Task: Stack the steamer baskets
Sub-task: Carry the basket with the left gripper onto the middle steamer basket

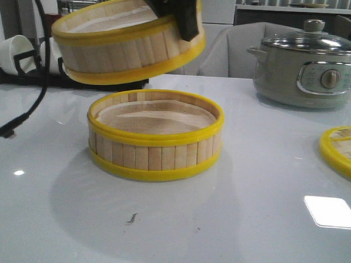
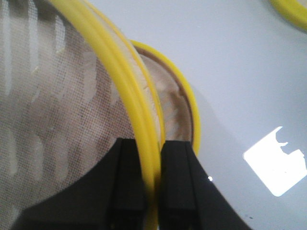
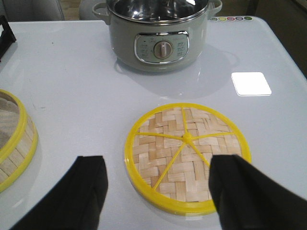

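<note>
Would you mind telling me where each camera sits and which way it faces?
Front view: level with the table, facing forward; left pincer holds the raised steamer basket above the lower steamer basket.
Left wrist view: on the left arm, facing down; fingers clamp the raised basket's rim.
Right wrist view: on the right arm, over the lid; open right pincer shows.
Shared: the pot appears in front and right wrist views.

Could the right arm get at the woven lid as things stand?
Probably yes: the right gripper hangs open just above the woven lid, which lies flat on the table with nothing covering it.
</note>
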Available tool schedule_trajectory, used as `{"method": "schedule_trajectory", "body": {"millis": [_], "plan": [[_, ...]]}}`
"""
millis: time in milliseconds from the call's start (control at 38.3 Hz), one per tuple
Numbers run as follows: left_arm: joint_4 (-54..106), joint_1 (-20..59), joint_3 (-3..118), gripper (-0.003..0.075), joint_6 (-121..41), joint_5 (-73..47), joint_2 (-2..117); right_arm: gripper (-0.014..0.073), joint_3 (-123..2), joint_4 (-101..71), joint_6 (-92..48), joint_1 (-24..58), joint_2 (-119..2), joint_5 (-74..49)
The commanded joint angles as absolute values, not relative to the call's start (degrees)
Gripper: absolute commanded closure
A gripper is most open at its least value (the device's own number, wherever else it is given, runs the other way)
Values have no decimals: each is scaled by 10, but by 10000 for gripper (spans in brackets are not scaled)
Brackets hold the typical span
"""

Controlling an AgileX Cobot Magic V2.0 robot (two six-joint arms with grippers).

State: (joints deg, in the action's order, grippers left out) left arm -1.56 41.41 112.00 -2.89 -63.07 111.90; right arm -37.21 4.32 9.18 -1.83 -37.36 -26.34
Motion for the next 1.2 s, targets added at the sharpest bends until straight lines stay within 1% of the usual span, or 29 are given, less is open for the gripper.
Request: {"method": "schedule_trajectory", "body": {"millis": [0, 313, 627, 1176], "plan": [[-30, 429, 1142, 634, -34, -593, 1086, 34, -395, 48, 89, -18, -376, -219], [27, 431, 1142, 634, -35, -565, 1139, 34, -395, 48, 90, -18, -376, -220], [29, 431, 1142, 634, -35, -567, 1182, 34, -395, 48, 90, -18, -376, -224], [30, 431, 1149, 634, -35, -592, 1195, 34, -395, 48, 90, -18, -376, -224]]}}
